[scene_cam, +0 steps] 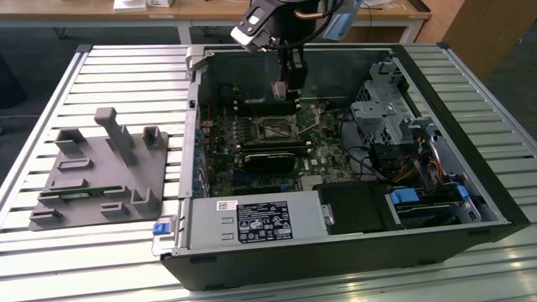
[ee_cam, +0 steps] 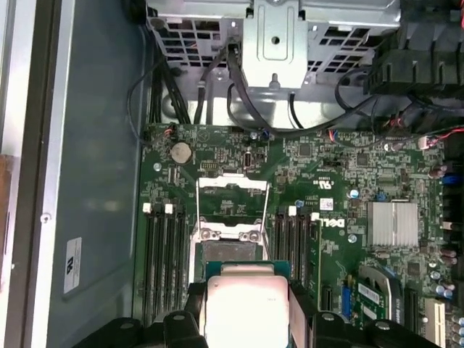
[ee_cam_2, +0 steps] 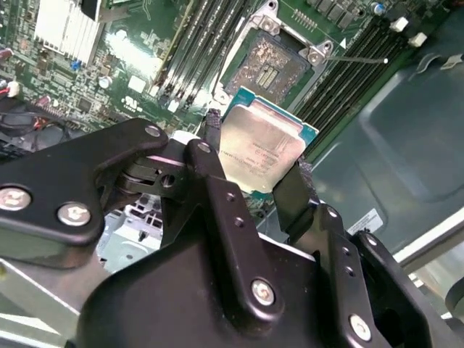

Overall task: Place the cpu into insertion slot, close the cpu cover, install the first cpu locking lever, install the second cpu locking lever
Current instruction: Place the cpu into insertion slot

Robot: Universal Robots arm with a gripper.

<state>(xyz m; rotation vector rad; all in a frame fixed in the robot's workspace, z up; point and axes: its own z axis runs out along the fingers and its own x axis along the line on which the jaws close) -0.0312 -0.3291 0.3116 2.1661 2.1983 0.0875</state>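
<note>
My gripper (ee_cam_2: pixel 255 161) is shut on the cpu (ee_cam_2: pixel 262 145), a flat square chip with a dull silver top, one black finger on each of two opposite edges. The chip hangs above the motherboard, just short of the insertion slot (ee_cam_2: pixel 271 62), whose square recess lies bare. In the first wrist view the cpu (ee_cam: pixel 243 301) overlaps the near edge of the slot (ee_cam: pixel 230 250). Beyond it the cpu cover (ee_cam: pixel 232 190) stands swung open, with thin wire levers raised beside it. In the exterior view the gripper (scene_cam: pixel 288 94) hovers over the slot (scene_cam: pixel 275 129) inside the open computer case.
Long black memory slots (ee_cam: pixel 163 254) flank the socket on both sides. A black card (scene_cam: pixel 268 157) lies just in front of the socket, a drive cage (scene_cam: pixel 381 119) with cables to the exterior view's right. A grey parts fixture (scene_cam: pixel 97 170) sits outside the case.
</note>
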